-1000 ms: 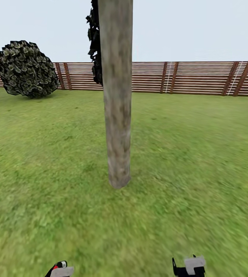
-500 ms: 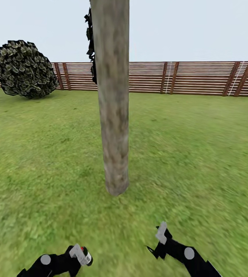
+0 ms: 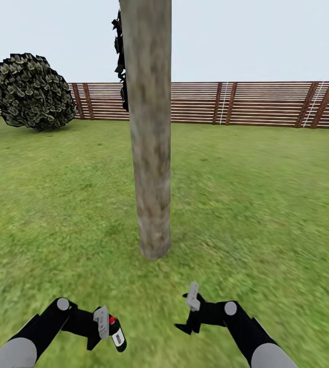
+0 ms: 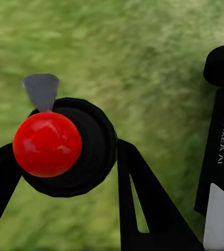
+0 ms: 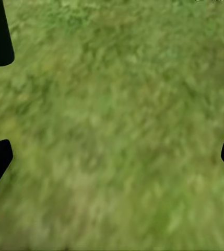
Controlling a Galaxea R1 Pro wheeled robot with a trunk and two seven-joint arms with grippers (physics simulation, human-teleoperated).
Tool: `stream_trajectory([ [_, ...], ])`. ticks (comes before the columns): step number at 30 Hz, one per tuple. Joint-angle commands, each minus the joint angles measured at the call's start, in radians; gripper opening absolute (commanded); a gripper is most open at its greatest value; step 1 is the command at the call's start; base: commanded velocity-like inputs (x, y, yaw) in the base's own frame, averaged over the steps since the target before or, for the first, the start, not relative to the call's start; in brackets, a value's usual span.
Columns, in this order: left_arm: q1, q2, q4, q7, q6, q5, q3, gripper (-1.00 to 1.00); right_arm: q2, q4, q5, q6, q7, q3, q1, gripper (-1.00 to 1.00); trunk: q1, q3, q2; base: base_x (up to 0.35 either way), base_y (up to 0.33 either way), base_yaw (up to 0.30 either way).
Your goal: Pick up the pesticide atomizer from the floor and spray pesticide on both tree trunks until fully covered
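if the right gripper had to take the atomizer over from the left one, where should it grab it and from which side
Probably the dark lower body of the pesticide atomizer, approached from the right. It sits at the left gripper, bottle end hanging below it and red-capped top by the fingers. The right gripper looks empty.

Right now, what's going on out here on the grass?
A two-armed robot stands on the lawn facing a thick tree trunk. Its left gripper holds the pesticide atomizer, dark-bodied with a red knob on top, low in front of the trunk. The right gripper is empty, fingers apart over grass. No spray is visible yet.
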Motion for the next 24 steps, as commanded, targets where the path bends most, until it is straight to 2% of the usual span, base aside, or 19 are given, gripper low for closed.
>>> stream_trajectory([
  [1,0.000,-0.001,-0.001,-0.002,0.000,-0.001,0.000,-1.00,0.001,0.001,0.000,0.001,0.001,0.000,0.000,1.00,0.000,0.000,0.000,0.000,0.000,0.000],
  [6,0.000,-0.006,-0.002,-0.005,0.000,-0.012,-0.003,-1.00,0.010,0.003,-0.002,0.001,0.003,0.016,0.000,1.00,0.000,0.000,0.000,0.000,0.000,0.000],
  [9,0.001,-0.009,-0.002,-0.004,0.001,-0.049,-0.003,-1.00,0.033,0.002,-0.002,0.004,0.002,0.071,0.000,1.00,0.000,0.000,0.000,0.000,0.000,0.000],
  [10,0.001,-0.010,-0.002,-0.004,0.002,-0.066,-0.002,-1.00,0.039,0.002,-0.002,0.004,0.002,0.085,0.000,-1.00,0.000,0.000,0.000,0.000,0.000,0.000],
  [13,0.003,-0.011,-0.002,-0.004,0.003,-0.099,-0.001,-1.00,0.050,0.000,-0.003,0.005,0.002,0.105,0.000,-1.00,0.000,0.000,0.000,0.000,0.000,0.000],
  [17,0.006,-0.014,-0.002,-0.004,0.002,-0.108,0.000,-1.00,0.057,-0.001,-0.003,0.005,0.002,0.114,0.000,-1.00,0.000,0.000,0.000,0.000,0.000,0.000],
  [24,0.008,-0.062,-0.002,-0.002,0.002,-0.114,-0.006,-1.00,0.065,-0.013,-0.001,0.007,0.004,0.131,0.000,-1.00,0.000,0.000,0.000,0.000,0.000,0.000],
])
